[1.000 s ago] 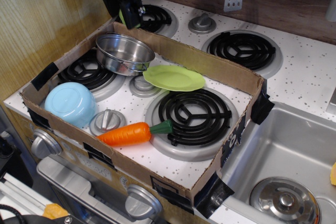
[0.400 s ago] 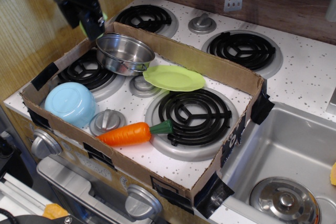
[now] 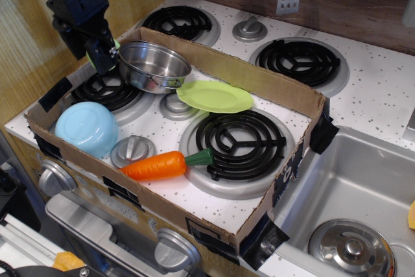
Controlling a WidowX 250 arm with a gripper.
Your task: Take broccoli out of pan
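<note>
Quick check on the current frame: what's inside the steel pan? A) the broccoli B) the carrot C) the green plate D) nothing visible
D: the pan shows only bare shiny metal inside; a sliver of lime green, apparently the broccoli, sits at the gripper just left of the pan, the carrot lies at the box front, and the green plate is beside the pan.
</note>
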